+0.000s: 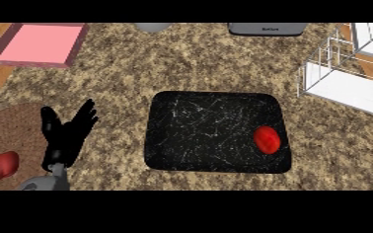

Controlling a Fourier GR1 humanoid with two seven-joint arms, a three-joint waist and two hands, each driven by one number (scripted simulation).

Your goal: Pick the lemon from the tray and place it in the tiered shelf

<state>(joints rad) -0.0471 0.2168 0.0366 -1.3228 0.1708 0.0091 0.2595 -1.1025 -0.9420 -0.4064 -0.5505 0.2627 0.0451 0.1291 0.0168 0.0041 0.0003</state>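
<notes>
Nothing picked up yet: red oval fruit (267, 139), one candidate for the lemon despite its colour, lying on the black tray (204, 128) close to its right edge, toward the near corner. White tiered shelf (336, 74) standing off the tray's upper right, near but apart from it. Left hand (67, 131) resting at the lower left with fingers spread and upright, holding nothing; right hand absent from view, so no telling its fingers. Best done with the right hand, given the fruit's place on the right side and the shelf beyond it. Worth coming down from above, closing thumb and fingers across the narrow width of the oval, lifting well over the tray's rim, then carrying toward the shelf's open level without clipping its thin white frame
</notes>
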